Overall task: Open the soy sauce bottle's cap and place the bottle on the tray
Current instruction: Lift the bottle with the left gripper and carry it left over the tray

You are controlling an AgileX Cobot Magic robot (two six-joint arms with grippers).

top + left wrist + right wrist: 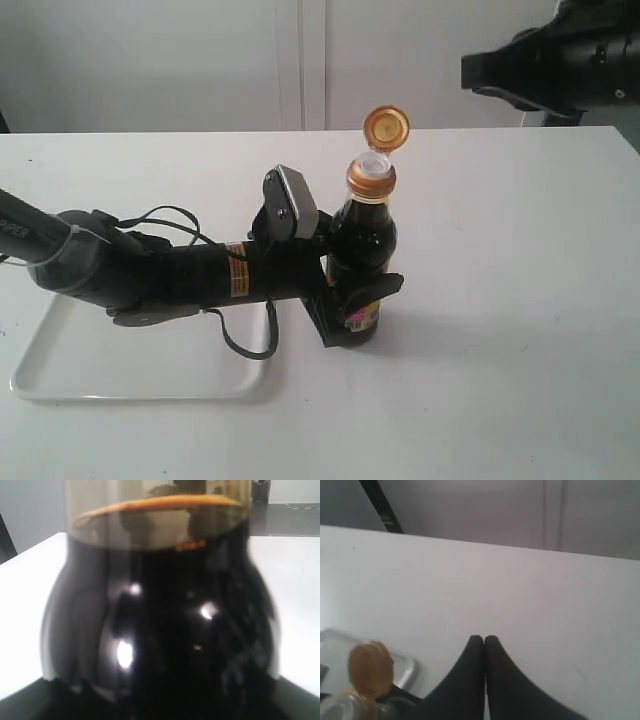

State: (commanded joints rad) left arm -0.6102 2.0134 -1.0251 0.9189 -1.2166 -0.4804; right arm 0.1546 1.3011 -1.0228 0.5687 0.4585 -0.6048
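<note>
Glass, clear, small: the soy sauce bottle [364,262], upright on the white table [500,350], filled with dark liquid to the shoulder. It stands just beside the tray [60,385], off its right side, not yet on it.

Cap [386,127]: copper-orange, flipped up and back on its hinge above the collar; white spout bared. Opening step judged done.

Left gripper [352,300]: clamped around the bottle's lower body at the label, one finger showing in front; its wrist view is filled by dark glass.

Right gripper [484,645]: raised above the table beyond the bottle, fingertips pressed together, holding nothing.

Tray: flat, white, low-rimmed, partly under the left arm.

Handling, by judgement: rigid, smooth, breakable; fairly heavy for its size with this fill. Glass likely slippery, so the label band gives the surer hold. Keep it upright, since the open spout would spill if tipped. Set down gently over the rim.
</note>
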